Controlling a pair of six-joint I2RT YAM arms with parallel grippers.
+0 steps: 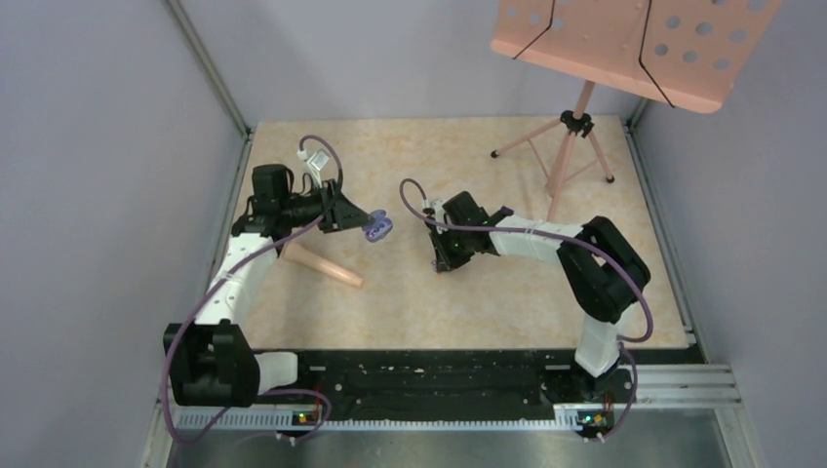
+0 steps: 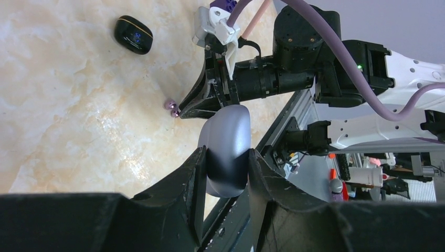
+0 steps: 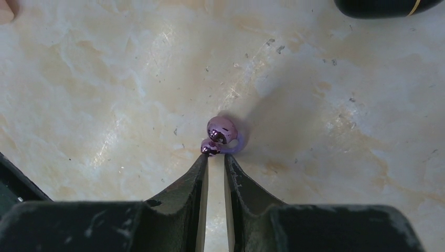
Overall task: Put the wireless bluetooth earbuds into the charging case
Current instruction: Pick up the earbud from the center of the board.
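Observation:
My left gripper [image 1: 353,216] is shut on a pale lavender charging case [image 1: 378,227] and holds it above the table; in the left wrist view the case [image 2: 226,149] sits clamped between both fingers. One shiny purple ring-like earbud [image 3: 221,135] lies on the table just beyond my right gripper [image 3: 215,156], whose fingers stand a narrow gap apart with nothing between them. The left fingertip [image 3: 202,160] touches the bud's small ball. The bud also shows in the left wrist view [image 2: 171,106] at the right gripper's [image 2: 181,113] tips. The black buds and the other purple bud are out of view.
A black glossy case [image 2: 133,34] lies on the table beyond the bud, and its edge also shows in the right wrist view [image 3: 385,6]. A beige cylinder [image 1: 322,263] lies near the left arm. A pink music stand [image 1: 575,127] stands at the back right. Grey walls enclose the table.

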